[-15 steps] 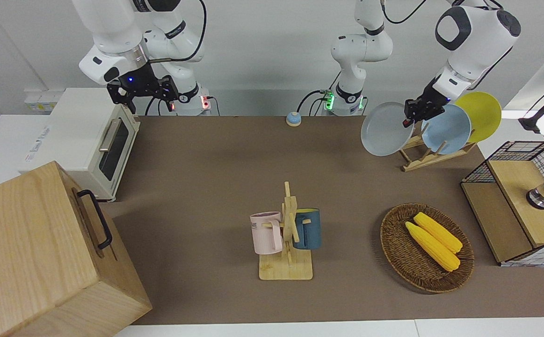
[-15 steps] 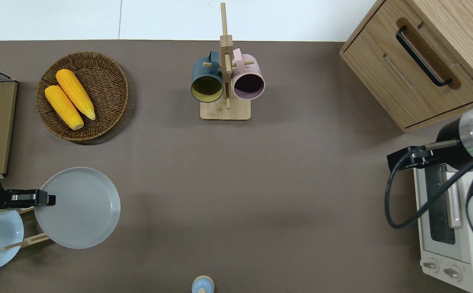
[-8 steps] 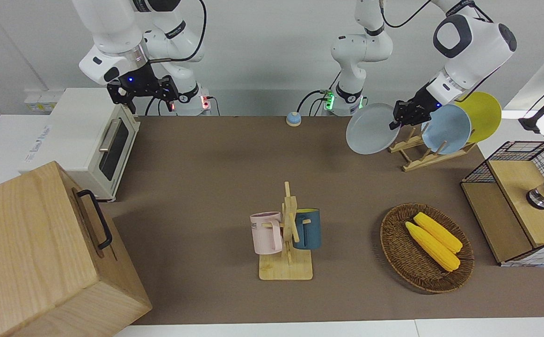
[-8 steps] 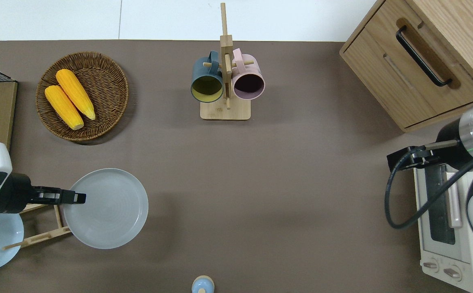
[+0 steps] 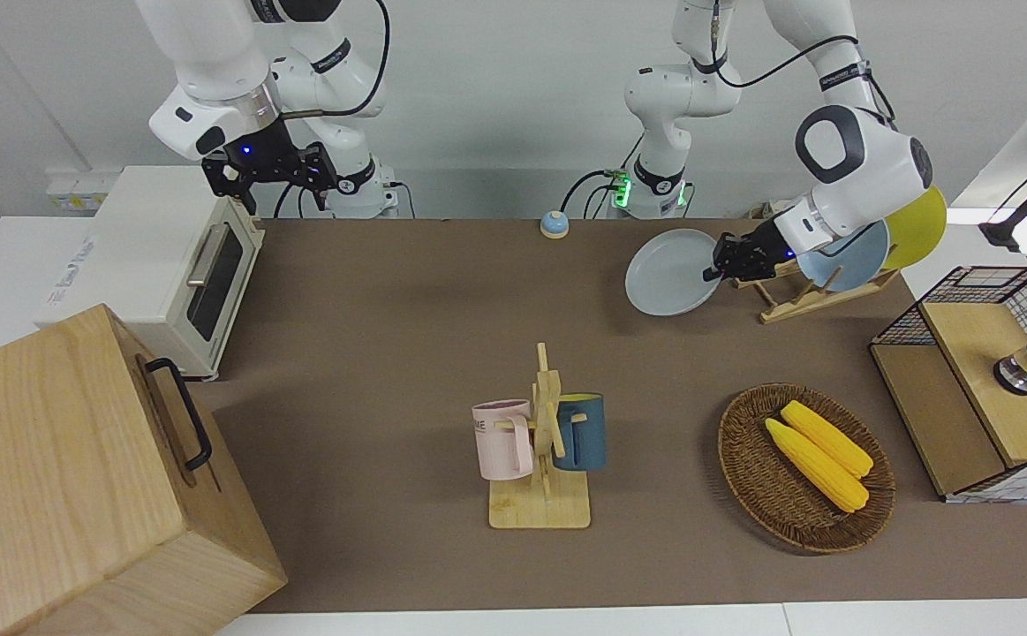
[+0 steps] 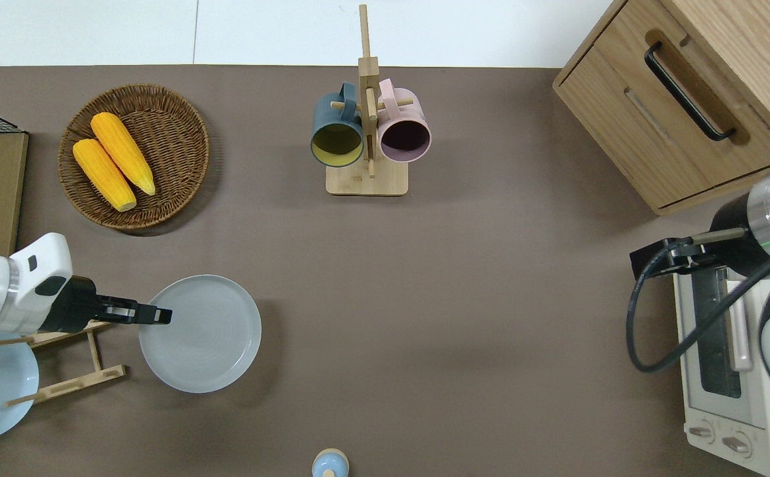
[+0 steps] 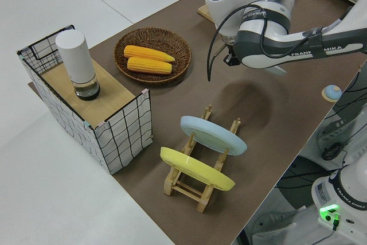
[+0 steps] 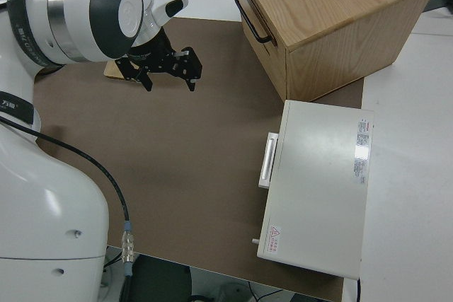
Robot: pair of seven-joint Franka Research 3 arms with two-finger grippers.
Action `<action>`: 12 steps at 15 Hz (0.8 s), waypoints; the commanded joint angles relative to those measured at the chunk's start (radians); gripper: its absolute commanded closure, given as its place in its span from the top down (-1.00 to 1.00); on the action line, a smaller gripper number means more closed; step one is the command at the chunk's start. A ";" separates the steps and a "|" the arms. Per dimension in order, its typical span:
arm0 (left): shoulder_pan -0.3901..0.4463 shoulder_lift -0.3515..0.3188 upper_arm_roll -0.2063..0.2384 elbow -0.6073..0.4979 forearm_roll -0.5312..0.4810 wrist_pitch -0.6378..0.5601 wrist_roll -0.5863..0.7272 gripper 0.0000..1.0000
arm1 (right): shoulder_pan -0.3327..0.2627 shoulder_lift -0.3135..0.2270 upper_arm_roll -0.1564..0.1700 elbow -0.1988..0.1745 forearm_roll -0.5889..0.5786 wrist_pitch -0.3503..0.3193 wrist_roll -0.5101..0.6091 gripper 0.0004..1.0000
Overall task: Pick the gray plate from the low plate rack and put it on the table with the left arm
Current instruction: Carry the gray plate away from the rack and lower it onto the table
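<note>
Brown matting covered the surface (image 5: 407,291), and over the stretch of it beside the low plate rack (image 6: 67,371) the left gripper (image 6: 159,316) held the gray plate (image 6: 202,334) by its rim, jaws closed on the edge nearest the rack. Compared with 1 second before, the plate had travelled away from the rack toward the middle of the surface, and it had dropped: in the front view the gray plate (image 5: 670,284) sat lower against the mat than it had, and looked flatter, tipped less steeply than when it hung in front of the light-blue plate (image 5: 857,256). The overhead view bore this out, since the rack's slats, partly covered by the plate before, now showed whole and bare beside it. Whether the plate's underside already touched the mat could not be told; a shadow lay close under its edge.

That shift suggested the lift-out from the rack was finished and the placing was well under way, with only the last lowering and the release left to do. The light-blue plate and the yellow plate (image 5: 919,221) remained in their slots. The right gripper (image 5: 270,172) was parked with its jaws apart and nothing between them.
</note>
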 commanded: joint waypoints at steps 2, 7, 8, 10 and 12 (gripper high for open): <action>-0.058 0.047 0.009 -0.041 -0.032 0.098 0.027 -0.93 | -0.023 -0.002 0.021 0.007 -0.006 -0.011 0.012 0.97; -0.073 0.079 0.011 -0.039 -0.029 0.120 0.038 -0.84 | -0.023 -0.002 0.021 0.007 -0.006 -0.011 0.012 0.97; -0.073 0.082 0.011 -0.039 -0.029 0.123 0.039 -0.83 | -0.023 -0.002 0.021 0.006 -0.006 -0.011 0.012 0.97; -0.073 0.085 0.011 -0.039 -0.022 0.123 0.039 -0.68 | -0.023 -0.002 0.021 0.006 -0.006 -0.011 0.012 0.97; -0.071 0.085 0.011 -0.038 -0.015 0.123 0.039 -0.34 | -0.023 -0.004 0.020 0.007 -0.006 -0.012 0.012 0.97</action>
